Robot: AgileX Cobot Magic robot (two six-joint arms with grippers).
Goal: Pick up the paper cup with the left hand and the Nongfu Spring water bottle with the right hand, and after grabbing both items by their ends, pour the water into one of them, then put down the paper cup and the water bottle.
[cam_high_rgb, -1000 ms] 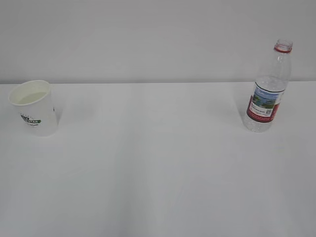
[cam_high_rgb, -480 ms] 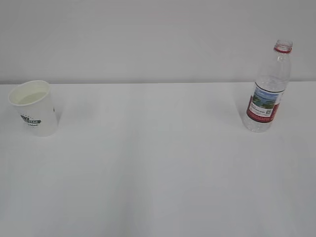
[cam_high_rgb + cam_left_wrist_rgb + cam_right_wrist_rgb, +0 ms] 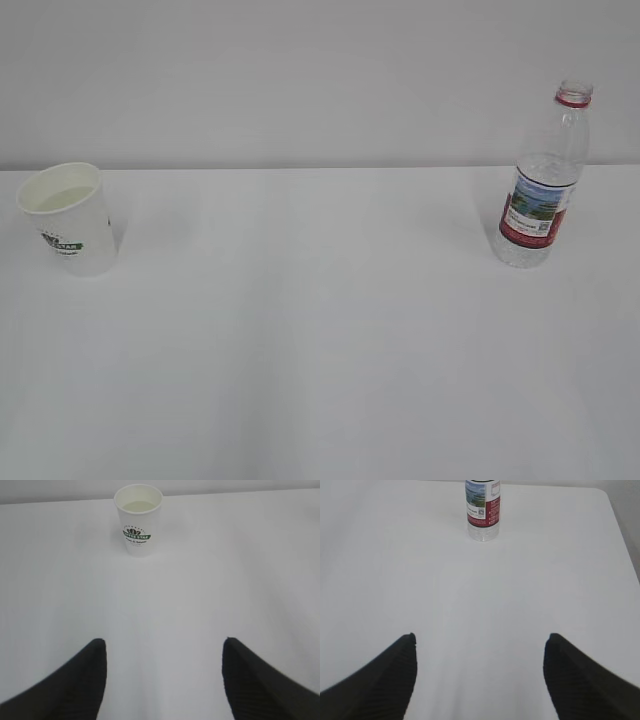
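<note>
paper cup far left, Nongfu Spring water bottle far right

A matt white paper cup with a rolled rim and a dark green printed logo stands on a smooth, matt white table — its cream inside holding clear water. Well apart from the cup, a clear ribbed plastic bottle wears a glossy red-and-white label and a red plastic neck ring. Finely ribbed, matt black gripper fingers — seemingly rubber or plastic — frame both wrist views.
</note>
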